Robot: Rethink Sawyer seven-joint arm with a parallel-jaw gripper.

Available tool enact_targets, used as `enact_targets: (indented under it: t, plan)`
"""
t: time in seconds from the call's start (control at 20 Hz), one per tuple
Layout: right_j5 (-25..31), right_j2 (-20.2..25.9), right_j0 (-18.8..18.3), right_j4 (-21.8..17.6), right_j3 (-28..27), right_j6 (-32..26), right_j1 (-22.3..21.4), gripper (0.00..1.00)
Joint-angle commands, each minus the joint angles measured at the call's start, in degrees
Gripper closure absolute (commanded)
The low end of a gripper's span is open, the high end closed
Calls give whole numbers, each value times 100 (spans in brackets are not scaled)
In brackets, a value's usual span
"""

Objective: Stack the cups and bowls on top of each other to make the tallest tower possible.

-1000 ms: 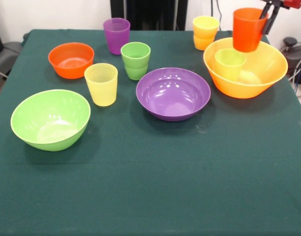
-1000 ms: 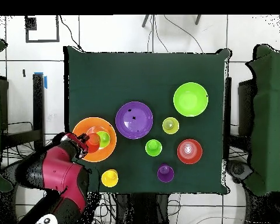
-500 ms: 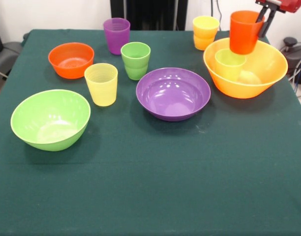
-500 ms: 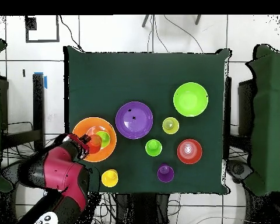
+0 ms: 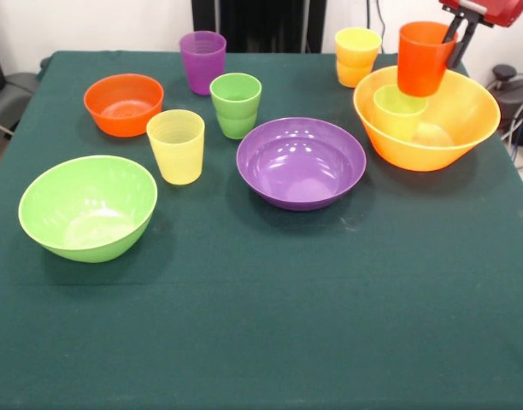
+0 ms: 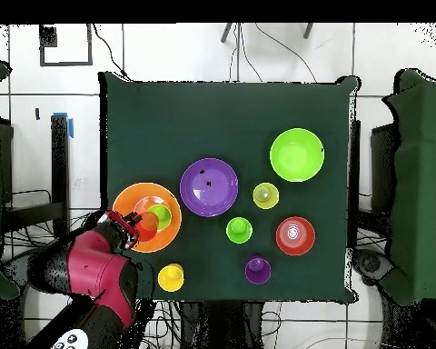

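The claw (image 5: pixel 454 38) grips an orange cup (image 5: pixel 424 58) by its rim above the big bowl (image 5: pixel 462 128); centre it over the lime cup (image 5: pixel 399 111) before lowering.

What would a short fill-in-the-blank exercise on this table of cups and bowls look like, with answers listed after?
1. The gripper holds the ___ cup above the yellow-orange bowl.
2. A ___ cup already stands inside that bowl.
3. The purple bowl holds ___ cups.
4. The small orange bowl sits beside the ___ cup at the table's back.

Answers: orange; lime green; no; purple
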Motion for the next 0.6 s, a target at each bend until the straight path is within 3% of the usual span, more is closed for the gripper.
enact_targets:
  t: [0.05,0.6]
  plan:
    - [170,564,133,140,-158,1196,33,100]
    - [319,497,199,172,-192,1226,-6,100]
